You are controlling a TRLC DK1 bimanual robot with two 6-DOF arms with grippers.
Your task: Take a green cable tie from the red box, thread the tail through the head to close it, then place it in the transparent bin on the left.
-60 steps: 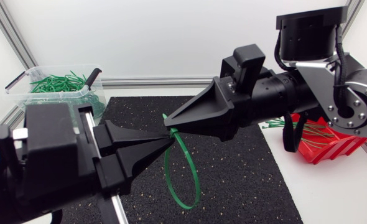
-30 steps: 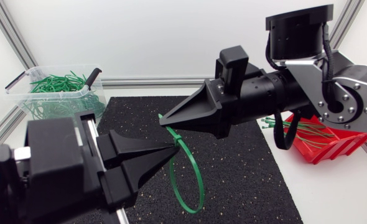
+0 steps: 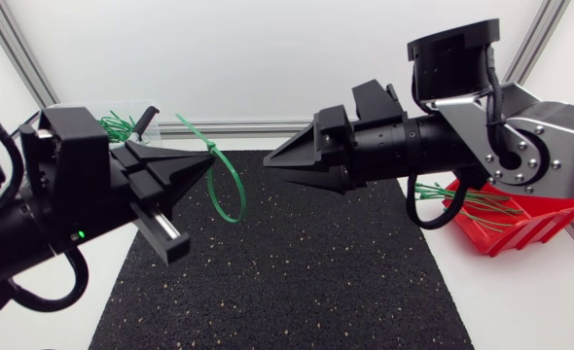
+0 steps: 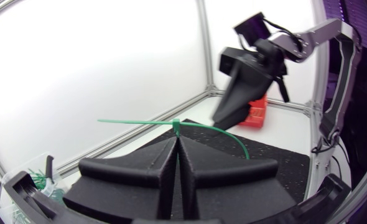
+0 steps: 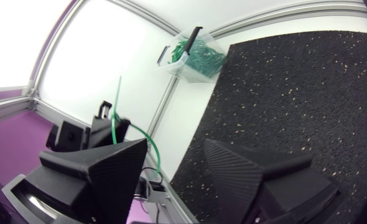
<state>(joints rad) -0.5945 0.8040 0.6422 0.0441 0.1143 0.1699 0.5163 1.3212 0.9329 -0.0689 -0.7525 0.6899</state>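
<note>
Handover complete, closed tie in transit. Your left gripper (image 3: 206, 162) has its two fingers pressed together at the tips, pinching the green cable tie (image 4: 176, 124) just below its head. The loop hangs free on one side and the straight tail sticks out on the other, so the tail appears to be threaded through the head. A second ago both grippers met on the tie over the middle of the black mat (image 3: 297, 282). Since then your right gripper (image 3: 289, 173) has let go and moved a little toward the mat's far edge. It now stands well apart from the tie, with its fingers spread wide and nothing between them. Over the same interval your left arm has carried the tie toward the mat's far left corner. The tie now hangs in the air, clear of the mat and near the transparent bin (image 5: 196, 61) at the table's far left corner. That bin already holds other green ties. The red box (image 3: 535, 231) sits at the table's right edge, partly hidden behind your right arm. The threading step therefore looks finished. What remains is to bring the left gripper over the bin's open top and release.
</note>
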